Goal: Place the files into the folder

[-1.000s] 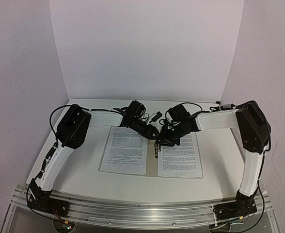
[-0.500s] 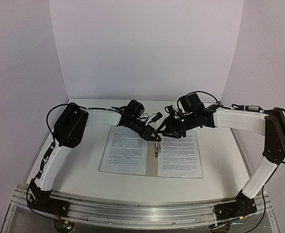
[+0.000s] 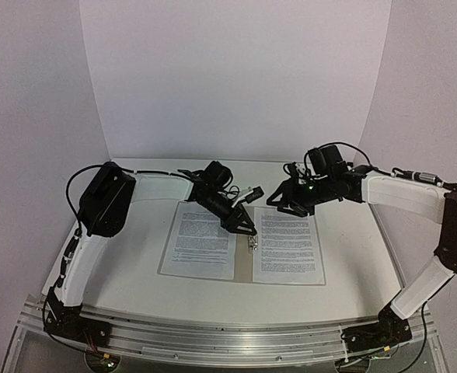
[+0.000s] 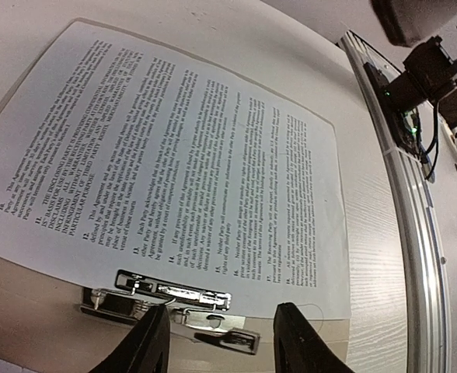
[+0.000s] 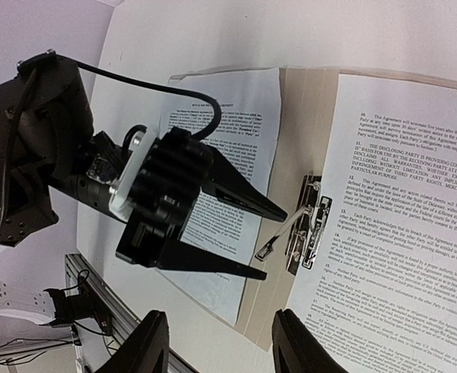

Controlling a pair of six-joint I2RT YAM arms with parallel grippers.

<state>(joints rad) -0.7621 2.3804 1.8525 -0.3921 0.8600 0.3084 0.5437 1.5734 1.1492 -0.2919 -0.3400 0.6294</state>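
Files lying in the open folder, with fastening and closing judged as left to do
Top view: the files are being carried one per half by the folder, open flat on the tabletop. Left wrist: the left end effector is being held open and empty just above the metal clip. Right wrist: the right end effector is being held open, empty, above the sheets

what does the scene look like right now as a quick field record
folder: open flat on the table
files: left sheet on its left half, right sheet on its right half
clip: at the spine, against the right sheet's inner edge
left gripper: open, empty, low over the clip
right gripper: open, empty, raised near the right sheet's far edge
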